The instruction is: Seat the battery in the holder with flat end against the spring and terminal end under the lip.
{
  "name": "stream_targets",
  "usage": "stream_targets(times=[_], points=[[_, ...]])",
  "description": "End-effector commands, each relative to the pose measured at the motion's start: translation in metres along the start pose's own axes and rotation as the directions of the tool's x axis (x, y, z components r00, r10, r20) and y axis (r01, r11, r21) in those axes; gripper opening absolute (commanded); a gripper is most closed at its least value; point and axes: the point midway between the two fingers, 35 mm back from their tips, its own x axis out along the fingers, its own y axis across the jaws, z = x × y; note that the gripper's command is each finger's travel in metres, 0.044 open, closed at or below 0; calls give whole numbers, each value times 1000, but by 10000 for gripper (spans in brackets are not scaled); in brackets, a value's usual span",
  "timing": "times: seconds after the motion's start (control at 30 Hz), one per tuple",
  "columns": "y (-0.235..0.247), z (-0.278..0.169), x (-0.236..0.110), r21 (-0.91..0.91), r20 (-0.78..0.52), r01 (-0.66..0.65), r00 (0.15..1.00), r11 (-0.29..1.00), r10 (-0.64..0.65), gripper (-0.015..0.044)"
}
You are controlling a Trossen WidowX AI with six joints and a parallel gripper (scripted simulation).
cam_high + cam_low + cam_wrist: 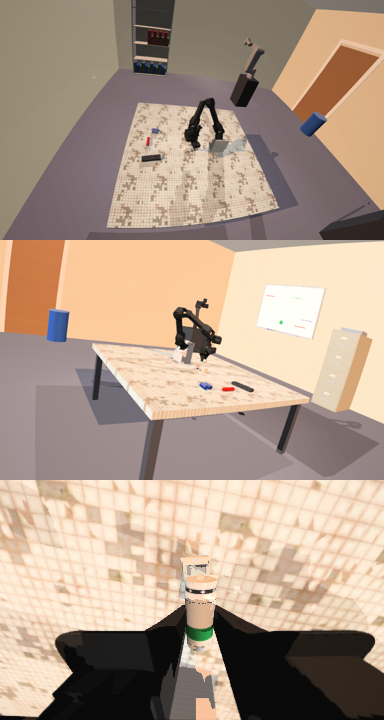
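1. One battery (200, 616) is clamped between the black fingers of the gripper (200, 645). It is a round tan stick with a green band near the fingers and a black and white band at its far end.
2. Past the far end of the battery, the small tan and grey holder (196, 571) is seen on the table (158, 409). Whether the two touch cannot be told.
3. The table top is covered with tan and brown squares, and its legs are dark.
4. Well apart from the fingers, a small blue part (205, 385), a red stick (227, 388) and a long black bar (242, 386) are laid on the table.
5. A whiteboard (290, 310) and a drawer cabinet (339, 370) are set by one wall.
6. A blue bin (58, 324) is stood on the floor by the orange door (31, 285).
7. A bookshelf (133, 42) with red and blue books is stood in a corner.
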Motion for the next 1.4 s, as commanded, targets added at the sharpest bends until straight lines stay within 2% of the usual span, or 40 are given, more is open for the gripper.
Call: stream_targets(times=[0.0, 0.13, 0.83, 1.37], points=[[3, 0, 0, -40, -5, -1, 1000, 999, 1, 86], [3, 0, 2, -41, 3, -3, 1000, 999, 3, 86], [1, 6, 40, -49, 237, -30, 971, 998, 41, 86], [3, 5, 48, -57, 301, -44, 952, 997, 59, 86]])
